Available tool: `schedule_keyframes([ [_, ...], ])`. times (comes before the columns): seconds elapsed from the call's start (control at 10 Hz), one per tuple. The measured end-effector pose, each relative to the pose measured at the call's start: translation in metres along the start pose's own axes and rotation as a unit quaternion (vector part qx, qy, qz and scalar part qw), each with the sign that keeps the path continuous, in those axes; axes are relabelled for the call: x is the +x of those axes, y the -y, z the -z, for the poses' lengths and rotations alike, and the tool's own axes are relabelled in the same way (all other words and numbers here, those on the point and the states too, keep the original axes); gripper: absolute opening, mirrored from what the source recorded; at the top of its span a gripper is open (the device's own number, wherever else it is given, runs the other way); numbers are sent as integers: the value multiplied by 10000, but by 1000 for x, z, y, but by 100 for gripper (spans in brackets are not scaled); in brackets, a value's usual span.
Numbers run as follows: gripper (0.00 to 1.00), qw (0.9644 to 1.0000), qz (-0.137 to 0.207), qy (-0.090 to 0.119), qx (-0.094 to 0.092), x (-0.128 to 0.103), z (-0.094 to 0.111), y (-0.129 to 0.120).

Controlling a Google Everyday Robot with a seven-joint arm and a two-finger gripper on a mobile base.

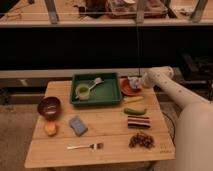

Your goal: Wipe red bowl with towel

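Observation:
A red bowl [128, 90] sits on the wooden table [107, 135], just right of the green tray [111, 94]. My gripper [135, 84] reaches in from the right on the white arm [167, 85] and is over the bowl's right side. It is shut on a pale, bluish-white towel [133, 81], which is bunched at the bowl's rim. Part of the bowl is hidden behind the towel and gripper.
The tray holds a yellow-green cup [82, 91] and a brush [97, 81]. A dark red bowl [49, 106], an orange fruit [50, 128], a blue sponge [77, 125] and a fork [86, 146] lie left. A yellow piece [132, 99], green vegetable [135, 110], dark bar [138, 121] and brown pile [142, 140] lie right.

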State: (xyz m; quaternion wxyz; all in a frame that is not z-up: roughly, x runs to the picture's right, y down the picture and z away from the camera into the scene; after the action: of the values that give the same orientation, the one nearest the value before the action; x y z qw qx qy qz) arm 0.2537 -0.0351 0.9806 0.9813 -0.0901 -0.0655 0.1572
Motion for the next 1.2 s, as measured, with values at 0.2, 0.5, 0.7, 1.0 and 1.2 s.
schedule_keyframes([
  [0.2, 0, 9999, 11, -45, 91, -11, -10, 5],
  [0.5, 0, 9997, 138, 178, 34, -54, -18, -7],
  [0.7, 0, 9989, 303, 351, -89, -76, -20, -23],
  [1.0, 0, 9981, 382, 436, -216, -76, -15, -38],
  [1.2, 0, 9984, 358, 364, -235, -52, -7, -38],
])
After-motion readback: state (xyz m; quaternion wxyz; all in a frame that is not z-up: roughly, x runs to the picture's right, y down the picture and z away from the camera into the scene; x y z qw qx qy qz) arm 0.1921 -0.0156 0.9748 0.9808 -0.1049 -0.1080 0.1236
